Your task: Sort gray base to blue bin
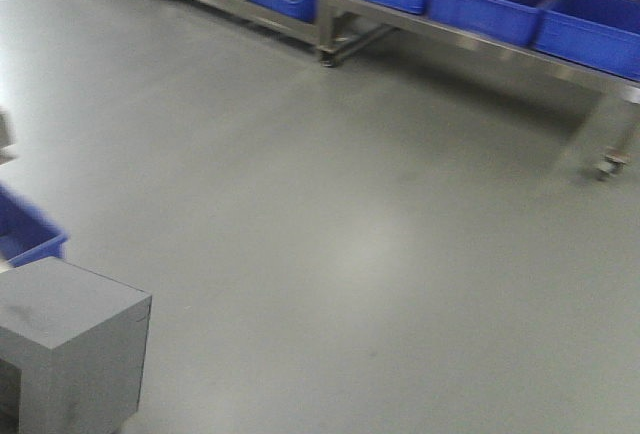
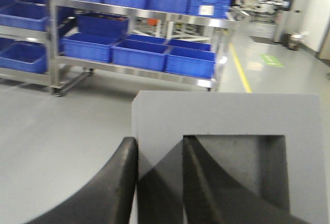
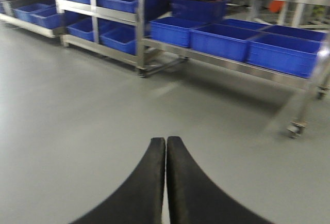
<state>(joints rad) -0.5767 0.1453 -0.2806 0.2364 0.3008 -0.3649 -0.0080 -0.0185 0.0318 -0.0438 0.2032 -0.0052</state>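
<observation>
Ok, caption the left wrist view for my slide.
Left pincer gripping one wall of the gray base, shelves of blue crates behind.

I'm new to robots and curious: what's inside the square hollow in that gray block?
Only a black finger of the left gripper shows inside the gray base; it hides the hollow's near corner.

The left pincer (image 2: pixel 160 141) has two matte black fingers (image 2: pixel 119 182). Each is broad at the root and curves inward to a narrow, blunt tip, rather like a horn. The inner faces are flat, and a faint sheen runs along their edges. The right pincer (image 3: pixel 165 140) is of the same make, with smooth, plain black fingers (image 3: pixel 147 188) that are wide at the root and slim at the tip.
</observation>
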